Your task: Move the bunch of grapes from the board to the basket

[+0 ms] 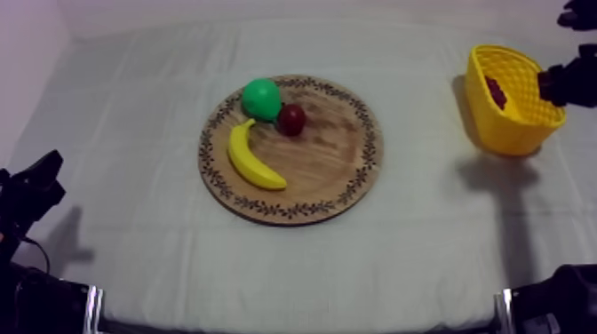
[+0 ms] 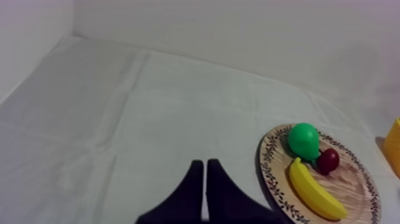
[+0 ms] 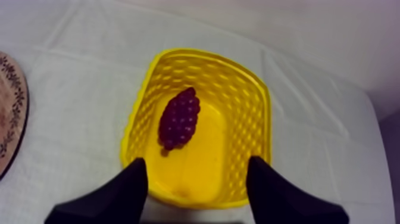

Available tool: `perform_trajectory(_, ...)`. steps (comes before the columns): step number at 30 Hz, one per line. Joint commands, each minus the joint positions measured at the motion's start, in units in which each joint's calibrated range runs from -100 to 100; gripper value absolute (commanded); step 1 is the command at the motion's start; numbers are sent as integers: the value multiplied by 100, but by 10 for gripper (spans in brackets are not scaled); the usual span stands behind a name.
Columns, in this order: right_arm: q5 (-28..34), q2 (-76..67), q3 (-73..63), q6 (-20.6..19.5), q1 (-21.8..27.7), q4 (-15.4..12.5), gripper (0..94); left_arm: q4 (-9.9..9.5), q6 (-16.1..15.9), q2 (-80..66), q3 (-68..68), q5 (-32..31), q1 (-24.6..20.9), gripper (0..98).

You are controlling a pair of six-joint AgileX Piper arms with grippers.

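Observation:
The dark red bunch of grapes [image 3: 179, 118] lies on the floor of the yellow basket [image 3: 250, 119], and it peeks over the rim of the basket [image 1: 520, 115] in the top view as grapes [image 1: 496, 91]. My right gripper [image 3: 196, 182] hangs open just above the basket's near rim, nothing between its fingers; in the top view it [image 1: 569, 84] is over the basket's right side. The round wooden board [image 1: 338, 164] holds a banana [image 1: 251, 158], a green pear [image 1: 261, 98] and a small red fruit [image 1: 291, 118]. My left gripper [image 2: 205, 179] is shut, low over the cloth left of the board [image 2: 351, 184].
The basket stands near the table's far right edge. My left arm [image 1: 31, 191] rests at the lower left. Bare cloth lies all around the board.

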Motion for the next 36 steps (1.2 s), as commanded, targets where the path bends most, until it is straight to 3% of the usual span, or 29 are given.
perform_trajectory(1,-73,-749,547,17,-56,-16,467,-3,-1,0,-3,-3,0,1)
perform_trajectory(14,-756,-2993,2574,-162,-421,-61,394,-3,-1,0,-3,-3,0,1)
perform_trajectory(21,-966,-4209,3462,-341,-582,-146,286,-3,-1,0,-3,-3,0,1)
perform_trajectory(28,-504,-5049,3707,-724,-715,-65,67,-3,-1,0,-3,-3,0,1)
perform_trajectory(36,195,-5541,3728,-865,-764,-271,9,-3,-1,0,-3,-3,0,1)
